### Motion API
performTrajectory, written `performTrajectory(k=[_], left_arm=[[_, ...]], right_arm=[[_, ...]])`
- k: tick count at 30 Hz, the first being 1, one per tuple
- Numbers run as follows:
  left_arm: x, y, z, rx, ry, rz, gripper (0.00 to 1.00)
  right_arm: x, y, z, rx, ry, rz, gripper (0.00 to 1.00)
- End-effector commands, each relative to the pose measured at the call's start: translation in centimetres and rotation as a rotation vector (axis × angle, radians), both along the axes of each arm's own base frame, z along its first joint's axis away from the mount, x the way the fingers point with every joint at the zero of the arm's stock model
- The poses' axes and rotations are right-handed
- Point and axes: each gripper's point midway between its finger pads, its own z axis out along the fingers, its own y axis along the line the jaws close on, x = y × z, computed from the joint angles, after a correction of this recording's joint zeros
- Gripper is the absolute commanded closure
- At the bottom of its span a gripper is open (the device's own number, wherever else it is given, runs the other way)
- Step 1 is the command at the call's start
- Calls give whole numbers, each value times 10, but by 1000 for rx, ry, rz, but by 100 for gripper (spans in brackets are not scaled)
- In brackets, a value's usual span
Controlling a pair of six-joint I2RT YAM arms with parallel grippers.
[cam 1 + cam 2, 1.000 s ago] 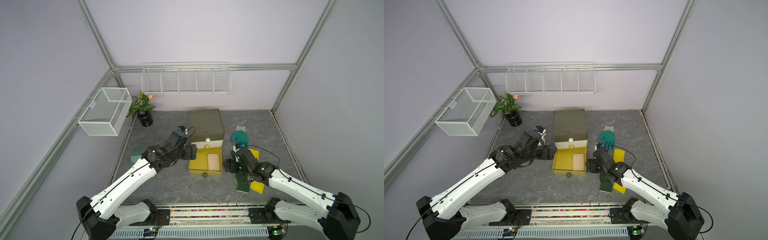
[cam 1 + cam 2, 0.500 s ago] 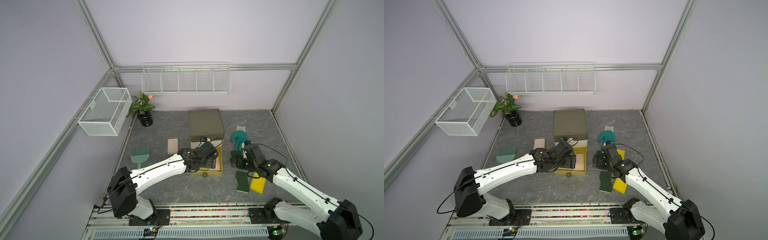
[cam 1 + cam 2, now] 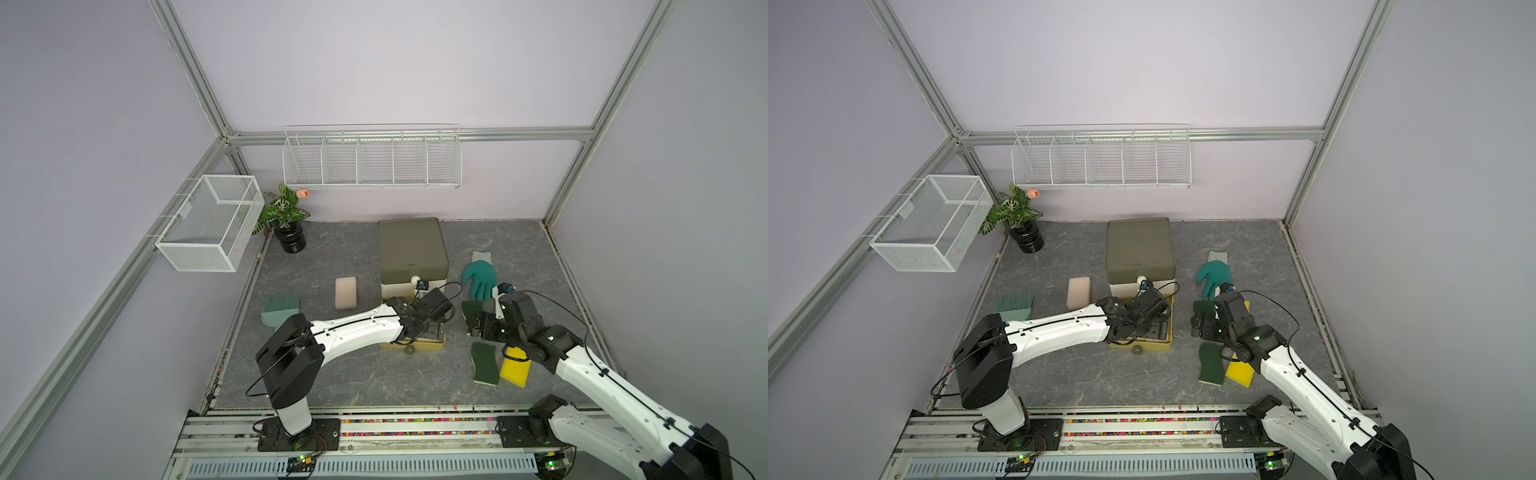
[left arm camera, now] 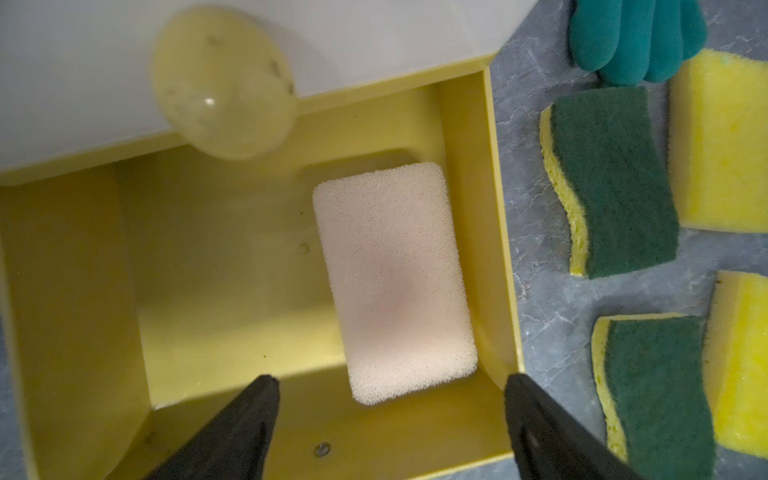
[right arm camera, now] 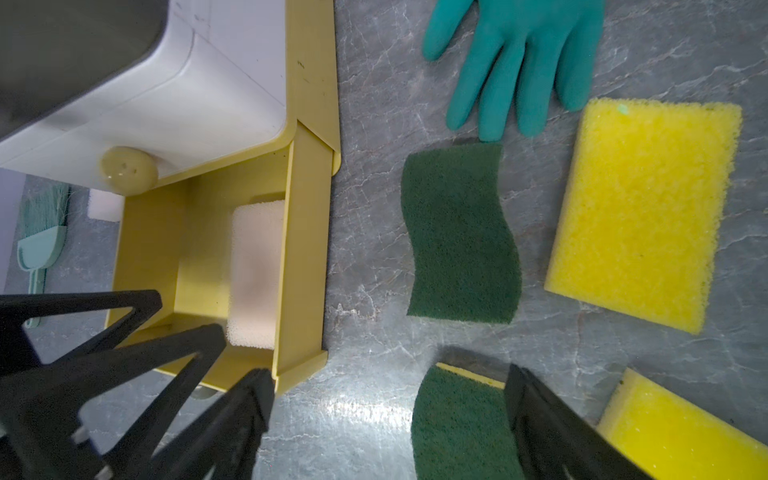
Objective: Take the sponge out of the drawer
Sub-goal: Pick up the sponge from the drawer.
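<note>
Left fingers (image 4: 245, 419) stand wide apart, hovering over the front end of the open yellow drawer (image 4: 505, 266). We see the pale sponge (image 4: 395, 282) lying flat inside, against one side wall, apparently untouched. Right fingers (image 5: 540, 419) are also apart, above the counter (image 5: 374, 249) beside the drawer.

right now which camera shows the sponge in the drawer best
The left wrist view: the pale sponge lies whole in the drawer. The right wrist view shows part, behind the drawer wall. In both top views the left arm hides it.
</note>
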Motion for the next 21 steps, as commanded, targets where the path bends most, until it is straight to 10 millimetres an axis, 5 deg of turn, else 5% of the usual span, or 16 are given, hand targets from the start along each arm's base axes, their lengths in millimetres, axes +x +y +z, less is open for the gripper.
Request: performTrajectory(k=[1, 21], left_arm=[[5, -12, 3, -32, -7, 12, 11], [7, -16, -45, 62, 48, 27, 11]], right_arm=[[-5, -3, -5, 2, 8, 7, 7], [-10, -8, -7, 20, -10, -4, 7]])
